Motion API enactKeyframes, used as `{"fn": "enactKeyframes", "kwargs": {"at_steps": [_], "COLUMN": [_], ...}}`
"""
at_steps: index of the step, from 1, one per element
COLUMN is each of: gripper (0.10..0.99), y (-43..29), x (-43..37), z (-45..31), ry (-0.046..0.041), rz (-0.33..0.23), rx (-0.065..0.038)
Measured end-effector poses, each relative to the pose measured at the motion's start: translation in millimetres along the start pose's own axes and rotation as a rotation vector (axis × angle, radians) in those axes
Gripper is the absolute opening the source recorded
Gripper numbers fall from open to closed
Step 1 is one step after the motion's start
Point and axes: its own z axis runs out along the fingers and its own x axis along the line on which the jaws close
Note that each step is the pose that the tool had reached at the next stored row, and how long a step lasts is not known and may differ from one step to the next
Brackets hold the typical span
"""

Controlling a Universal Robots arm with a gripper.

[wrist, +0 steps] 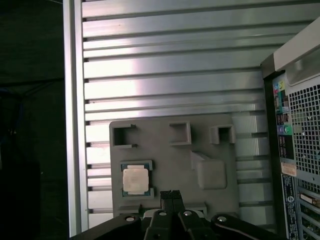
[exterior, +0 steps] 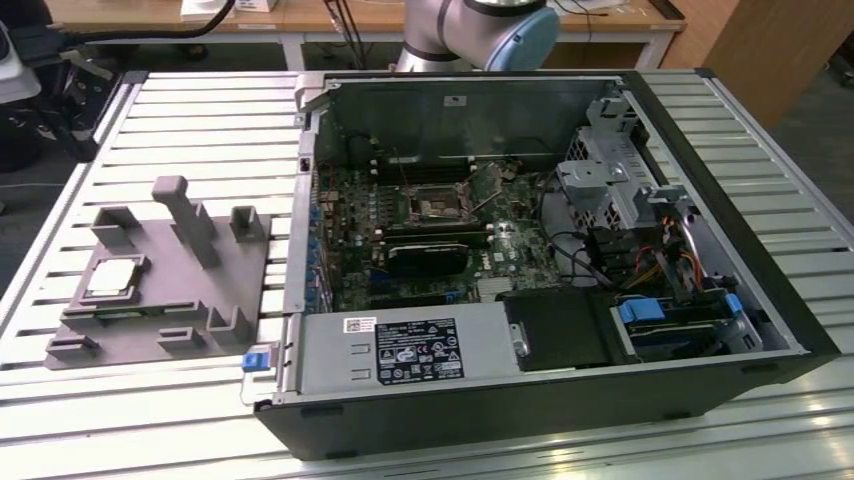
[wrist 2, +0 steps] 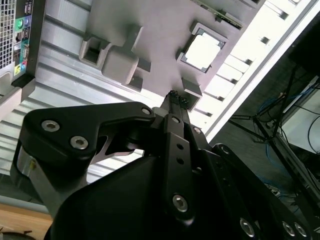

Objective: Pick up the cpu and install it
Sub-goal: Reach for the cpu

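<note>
Up close, both wrist views show the closed hand (wrist: 170, 193) near the cpu (wrist: 136, 180).

Slatted aluminium table (wrist: 175, 75) under the gripper (wrist: 170, 194), its ribs glaring white. Just off the table edge nearest the gripper, dark floor (wrist 2: 235, 137) strewn with cables (wrist 2: 292, 117). In the exterior view, wooden workbench (exterior: 347, 18) and wooden panel (exterior: 767, 50) past the table's far side.

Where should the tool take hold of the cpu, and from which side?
Probably pinch two opposite thin edges of the cpu, coming straight down from above. It lies flat, metal plate up, in a shallow pocket of the grey fixture, so a sideways approach looks blocked.
</note>
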Motion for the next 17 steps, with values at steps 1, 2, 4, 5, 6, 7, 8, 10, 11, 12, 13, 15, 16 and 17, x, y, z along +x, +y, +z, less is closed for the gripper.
{"fn": "enactKeyframes", "kwargs": {"at_steps": [1,2,4,5,6,7,8,10,11,12,13,15,16,17], "gripper": [0.106,0.106,0.106,0.106,0.106,0.106,0.106,0.106,0.106,0.106,0.106,0.106,0.106,0.106], "y": [-0.2,-0.3,-0.6,-0.8,-0.9,-1.1,-1.3,-1.7,-1.9,-2.1,-2.3,-2.7,-2.9,-3.0], "x": [1.8,3.5,6.8,8.7,10.7,12.9,15.2,19.7,22.0,24.4,26.7,31.5,33.7,35.6], "z": [0.2,0.4,0.7,0.9,1.1,1.4,1.6,2.1,2.3,2.6,2.8,3.3,3.5,3.7], "ry": [0.0003,0.0006,0.0014,0.0016,0.002,0.0023,0.0026,0.0032,0.0035,0.0039,0.0042,0.0048,0.0051,0.0056], "rz": [0.0,0.0,0.0,0.0,0.0,0.0,0.0,0.0,0.0,0.0,0.0,0.0,0.0,0.0], "rx": [0.0,0.0,0.0,0.0,0.0,0.0,0.0,0.0,0.0,0.0,0.0,0.0,0.0,0.001]}}
